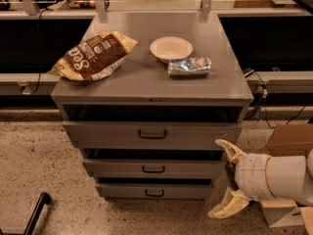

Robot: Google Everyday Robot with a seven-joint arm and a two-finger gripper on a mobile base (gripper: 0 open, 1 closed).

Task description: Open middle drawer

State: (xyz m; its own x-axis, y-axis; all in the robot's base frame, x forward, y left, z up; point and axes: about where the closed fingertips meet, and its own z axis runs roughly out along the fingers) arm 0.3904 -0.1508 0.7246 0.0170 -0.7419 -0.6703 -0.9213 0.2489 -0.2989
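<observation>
The grey metal cabinet (152, 82) has three drawers. The middle drawer (117, 168) is the shallow second one, with a small dark bar handle (153, 169); it stands out slightly from the cabinet. The taller top drawer (107, 134) is above it and the lowest drawer (122, 192) below. My gripper (226, 178) is at the lower right, just right of the middle drawer's right end. Its cream fingers (229, 150) are spread open and hold nothing.
On the cabinet top lie a brown chip bag (92, 56), a white bowl (171, 48) and a silver can on its side. Cardboard boxes (288, 140) stand on the speckled floor at the right. A dark bar (35, 214) is at the lower left.
</observation>
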